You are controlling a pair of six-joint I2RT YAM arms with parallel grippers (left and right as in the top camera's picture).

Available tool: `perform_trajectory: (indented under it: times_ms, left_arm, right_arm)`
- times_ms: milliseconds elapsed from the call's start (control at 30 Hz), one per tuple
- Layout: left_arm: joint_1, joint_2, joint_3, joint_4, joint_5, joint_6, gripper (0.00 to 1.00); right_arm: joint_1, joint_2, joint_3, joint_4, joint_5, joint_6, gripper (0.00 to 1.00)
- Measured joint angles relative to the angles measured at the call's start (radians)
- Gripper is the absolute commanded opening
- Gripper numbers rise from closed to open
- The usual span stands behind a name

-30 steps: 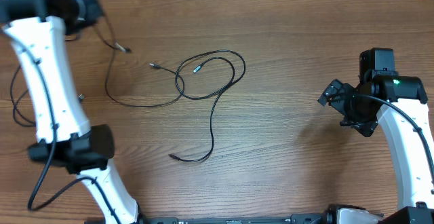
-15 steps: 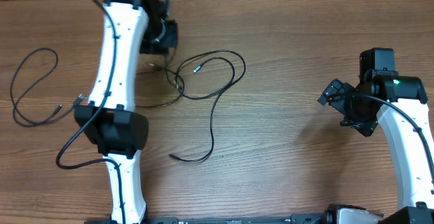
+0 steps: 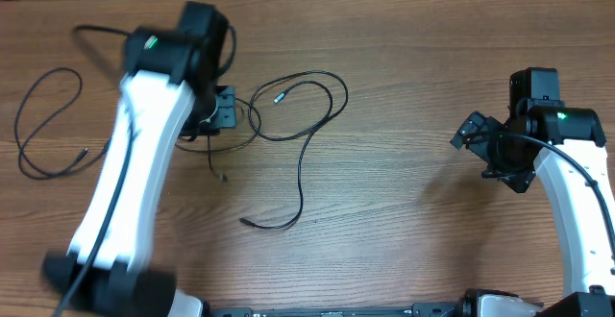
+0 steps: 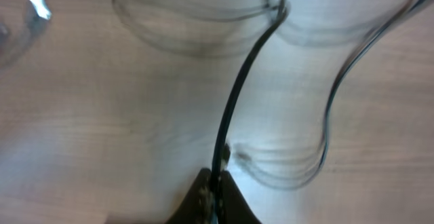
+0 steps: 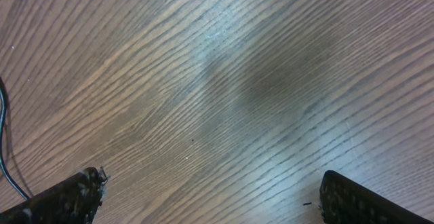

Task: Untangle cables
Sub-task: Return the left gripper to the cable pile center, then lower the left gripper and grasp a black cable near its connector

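Left claw (image 4: 215, 191) pinches a cable (image 4: 237, 96) beside the tangled loop (image 3: 309, 75) to draw it free; right claw (image 5: 213, 195) gapes empty.

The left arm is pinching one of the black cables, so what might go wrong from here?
1. The left gripper holds the cable near its free end, so a pull may tighten the tangle rather than free it.
2. The right gripper is open and far off, so nothing pins the loops and the whole bundle could drag along.

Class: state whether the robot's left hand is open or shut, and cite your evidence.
Shut: the left hand has its fingertips pinched together on a black cable.
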Motion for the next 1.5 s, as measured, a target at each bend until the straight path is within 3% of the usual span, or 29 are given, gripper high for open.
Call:
perform_trajectory:
  times_ms: [133, 233, 300, 567, 867, 1000, 1100, 1233, 1500]
  left_arm:
    - [0.0, -0.117, -0.141, 0.229, -0.023, 0.037, 0.14]
    - [0.0, -0.102, -0.247, 0.416, -0.031, 0.112, 0.29]
    - [0.0, -0.06, -0.298, 0.477, -0.034, 0.165, 0.32]
    - [0.0, 0.161, -0.351, 0.463, -0.037, 0.264, 0.23]
    - [0.0, 0.267, -0.352, 0.52, -0.036, 0.271, 0.41]
    - [0.0, 0.267, -0.353, 0.586, 0.01, 0.276, 0.44]
    - [-0.001, 0.267, -0.353, 0.612, 0.095, 0.34, 0.48]
    - [-0.012, 0.267, -0.353, 0.612, 0.179, 0.49, 0.72]
    - [-0.017, 0.267, -0.378, 0.612, 0.134, 0.718, 0.78]
  right_arm:
    - [0.0, 0.0, 0.0, 0.002, 0.0, 0.0, 1.0]
    - [0.0, 0.0, 0.0, 0.002, 0.0, 0.0, 1.0]
    - [0.0, 0.0, 0.0, 0.002, 0.0, 0.0, 1.0]
    - [0.0, 0.0, 0.0, 0.002, 0.0, 0.0, 1.0]
    - [0.0, 0.0, 0.0, 0.002, 0.0, 0.0, 1.0]
    - [0.0, 0.0, 0.0, 0.002, 0.0, 0.0, 1.0]
    - [0.0, 0.0, 0.0, 0.002, 0.0, 0.0, 1.0]
    - [0.0, 0.0, 0.0, 0.003, 0.0, 0.0, 1.0]
    - [0.0, 0.0, 0.0, 0.006, 0.0, 0.0, 1.0]
